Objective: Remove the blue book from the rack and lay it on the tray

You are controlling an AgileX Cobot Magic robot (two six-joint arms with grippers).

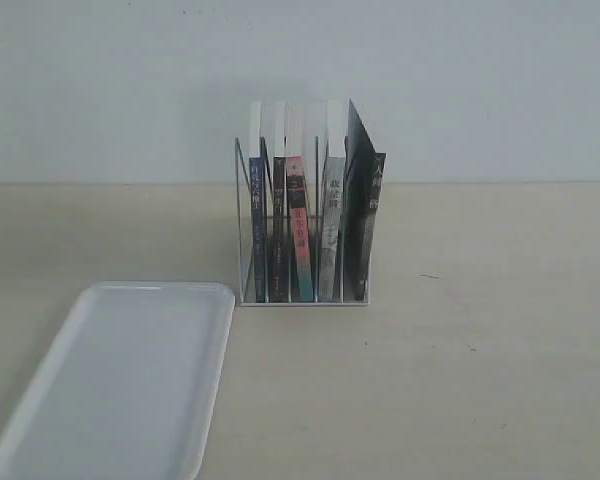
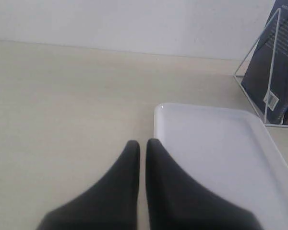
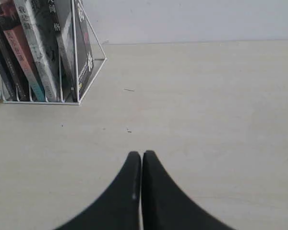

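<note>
Out of sight: neither arm appears in the exterior view; each gripper shows only in its own wrist view.
Blue book [image 1: 257, 225]: upright in the leftmost slot of the rack [image 1: 302, 300], spine facing the exterior camera. Its cover is hidden from that side, and the white spine text is too small to read.
Other books: a dark-spined book [image 1: 278, 215], the pink-and-teal-spined book [image 1: 297, 230], a pale-spined book [image 1: 330, 225] and the black-covered book [image 1: 366, 215], which leans slightly, fill the slots to the right.
Tray [image 1: 110, 385]: flat on the table [image 1: 480, 330], front-left of the rack, with nothing on it. Its near end is cut off by the frame. Its far right corner lies just beside the rack's left foot; whether they touch cannot be told.
Left gripper [image 2: 142, 143]: black fingers drawn together to a thin slit, holding nothing, over bare table just beside the tray's rim.
Right gripper [image 3: 141, 154]: fingers pressed together, empty, over bare table well apart from the rack.
Open room: bare tabletop in front and to the right of the rack, and a plain wall [image 1: 480, 80] behind.
</note>
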